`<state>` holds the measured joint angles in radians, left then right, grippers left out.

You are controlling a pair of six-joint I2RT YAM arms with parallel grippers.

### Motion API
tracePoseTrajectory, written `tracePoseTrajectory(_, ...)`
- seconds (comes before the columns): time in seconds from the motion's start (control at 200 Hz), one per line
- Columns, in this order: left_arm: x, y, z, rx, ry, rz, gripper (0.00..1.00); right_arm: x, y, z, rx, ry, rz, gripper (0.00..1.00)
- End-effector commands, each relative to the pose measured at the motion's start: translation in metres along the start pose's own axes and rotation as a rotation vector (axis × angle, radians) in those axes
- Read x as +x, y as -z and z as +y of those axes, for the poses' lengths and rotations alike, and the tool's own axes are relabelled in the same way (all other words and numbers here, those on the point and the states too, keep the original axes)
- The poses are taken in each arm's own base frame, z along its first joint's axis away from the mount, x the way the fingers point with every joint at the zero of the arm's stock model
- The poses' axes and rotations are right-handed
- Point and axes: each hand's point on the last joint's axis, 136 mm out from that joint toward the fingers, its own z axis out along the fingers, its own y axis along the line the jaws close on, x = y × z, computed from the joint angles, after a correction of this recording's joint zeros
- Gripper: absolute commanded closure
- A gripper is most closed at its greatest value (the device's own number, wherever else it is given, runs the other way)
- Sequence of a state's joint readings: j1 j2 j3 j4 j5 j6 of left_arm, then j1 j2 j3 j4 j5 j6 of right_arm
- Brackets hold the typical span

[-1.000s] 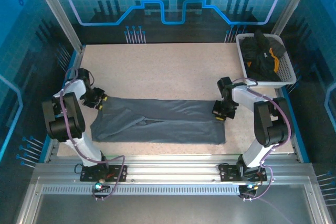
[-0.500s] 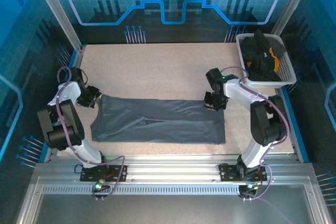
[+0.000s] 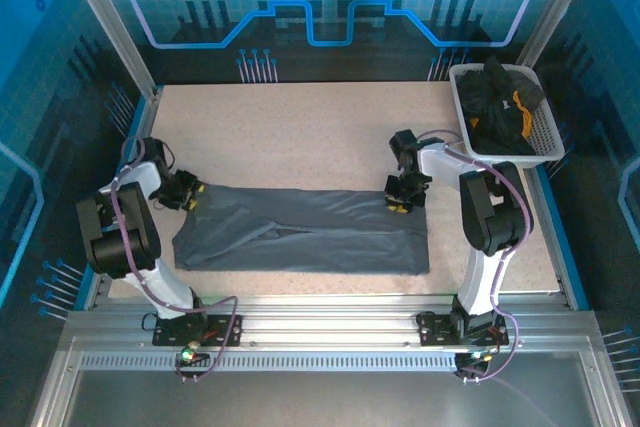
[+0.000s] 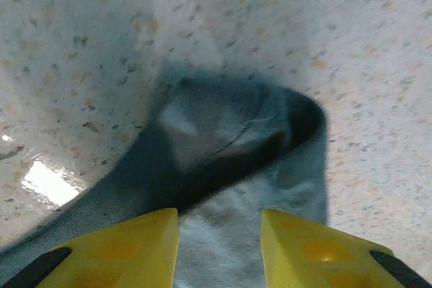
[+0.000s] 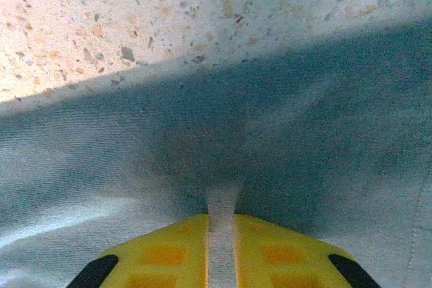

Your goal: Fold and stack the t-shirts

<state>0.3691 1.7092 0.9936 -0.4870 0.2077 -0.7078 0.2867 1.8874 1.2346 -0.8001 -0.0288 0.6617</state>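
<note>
A slate-grey t-shirt [image 3: 310, 232] lies folded into a long band across the table's near half. My left gripper [image 3: 190, 192] is at its far left corner. In the left wrist view the yellow fingers [image 4: 121, 251] stand a little apart, with grey cloth [image 4: 223, 133] filling the gap and its corner curled up beyond them. My right gripper [image 3: 400, 202] is on the band's far right edge. Its jaws [image 5: 221, 247] are nearly together, pinching a thin ridge of the cloth [image 5: 304, 133]. Black t-shirts [image 3: 495, 102], one with an orange patch [image 3: 518, 107], are piled in the basket.
The white mesh basket [image 3: 548, 152] stands at the table's far right corner. Bare speckled tabletop [image 3: 300, 132] stretches behind the shirt. Blue side rails border the table left and right.
The right gripper has swung left and farther back along the shirt's right edge, and its jaws have eased apart slightly. The left gripper drew outward, then returned to the corner.
</note>
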Motion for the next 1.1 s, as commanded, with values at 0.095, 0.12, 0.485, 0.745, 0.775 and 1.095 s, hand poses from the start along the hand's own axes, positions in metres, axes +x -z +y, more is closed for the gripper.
tracePoseTrajectory(0.095, 0.012, -0.013, 0.007, -0.008, 0.004, 0.034, 0.69, -0.001, -0.003, 0.000, -0.002, -0.006, 0.039, 0.80)
tracePoseTrajectory(0.12, 0.012, -0.014, 0.008, -0.015, 0.007, 0.037, 0.72, -0.002, -0.005, -0.001, 0.002, -0.008, 0.045, 0.80)
tracePoseTrajectory(0.485, 0.011, -0.021, 0.001, -0.019, 0.068, 0.072, 1.00, -0.033, -0.017, -0.014, 0.113, -0.040, 0.138, 0.78)
tracePoseTrajectory(0.745, -0.009, -0.028, -0.063, 0.099, 0.034, 0.077, 1.00, -0.097, -0.018, -0.008, 0.024, -0.166, 0.148, 0.78)
tracePoseTrajectory(0.775, -0.013, -0.027, -0.069, 0.106, 0.033, 0.075, 1.00, -0.108, -0.018, -0.008, 0.006, -0.176, 0.138, 0.78)
tracePoseTrajectory(1.095, -0.006, 0.033, -0.112, 0.194, -0.175, -0.045, 0.81, -0.161, 0.077, 0.068, -0.284, 0.163, -0.173, 0.59)
